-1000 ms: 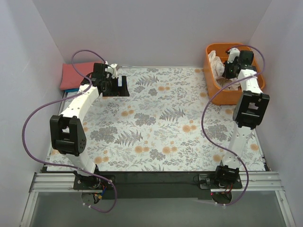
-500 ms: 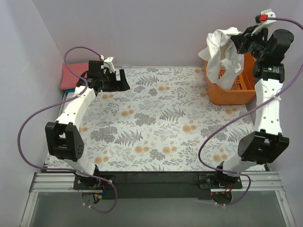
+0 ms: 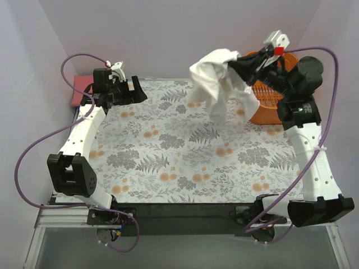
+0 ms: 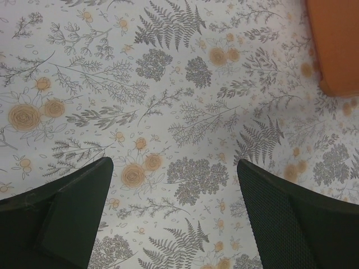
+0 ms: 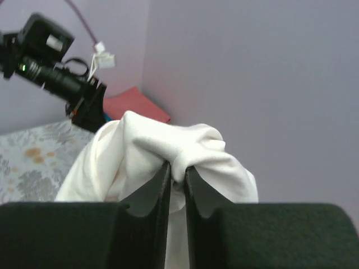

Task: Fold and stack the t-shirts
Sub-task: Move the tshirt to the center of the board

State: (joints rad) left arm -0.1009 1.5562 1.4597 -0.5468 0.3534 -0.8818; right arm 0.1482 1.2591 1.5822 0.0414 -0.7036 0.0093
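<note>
White t-shirt [image 5: 168, 140] pinched in right tool [image 5: 177, 172], left tool [image 4: 174, 166] wide open

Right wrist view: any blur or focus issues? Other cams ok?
Right wrist view: the white t-shirt pinched in the right gripper is fairly sharp, the dark fingers nearly featureless, the background soft. Left wrist view: floral table cover crisp, no glare. Top external view: even light, soft shadows only.
</note>
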